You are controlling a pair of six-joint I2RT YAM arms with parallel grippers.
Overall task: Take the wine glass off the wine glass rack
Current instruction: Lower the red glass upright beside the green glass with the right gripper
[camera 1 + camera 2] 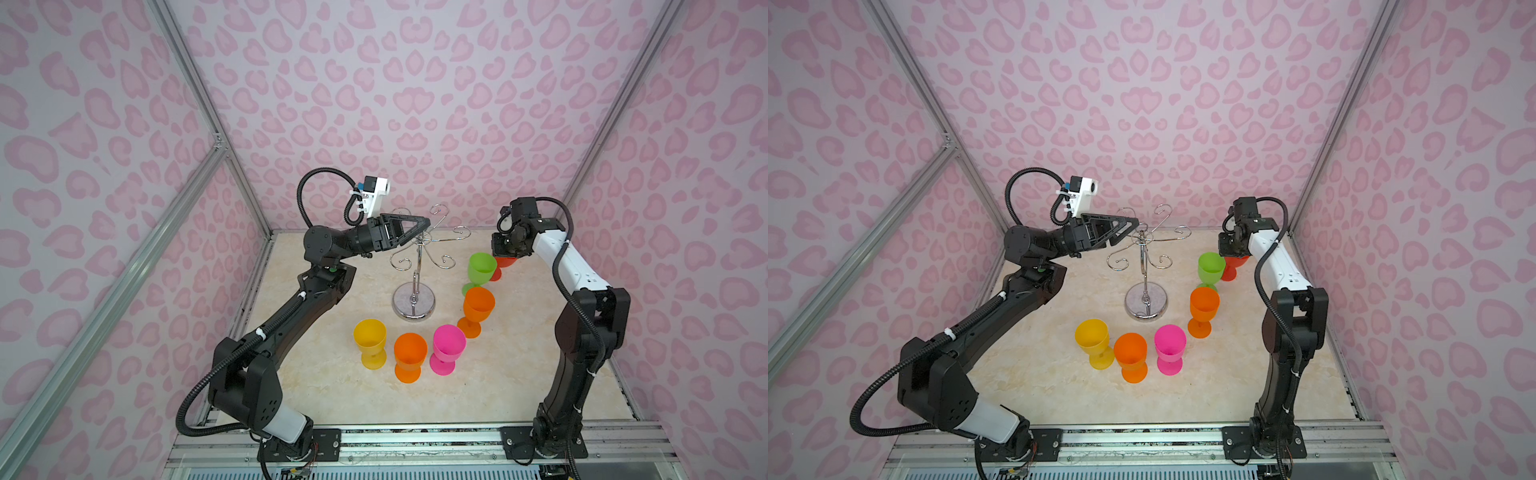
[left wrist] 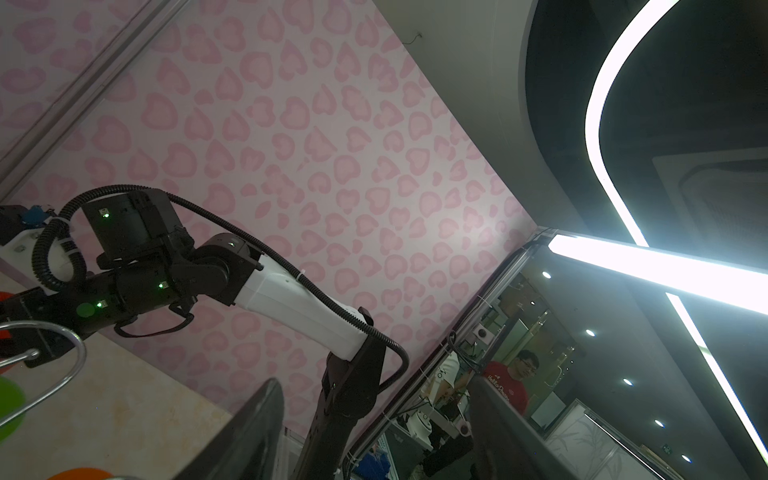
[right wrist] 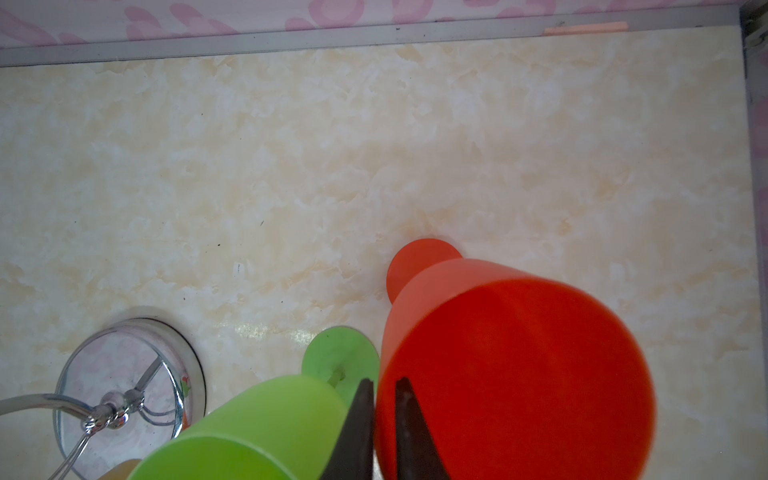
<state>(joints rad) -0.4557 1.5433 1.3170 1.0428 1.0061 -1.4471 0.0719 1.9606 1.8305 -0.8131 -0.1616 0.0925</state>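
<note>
Just beside green glass [image 3: 266,415], red wine glass [image 3: 515,374]

wine glass rack [image 1: 405,303], 6 coloured wine glasses [image 1: 449,343] nearby

Only the left wrist view carries any lettering. Beyond the enclosure's clear panel stands a person in a red shirt [image 2: 505,384], and pale script runs across the chest. Its first word looks like "Hello"; the word after it is too small and blurred to read. Just beside, another person's white shirt [image 2: 448,365] bears a few dark characters, perhaps an "o" and a "Y", too small to be sure of.
</note>
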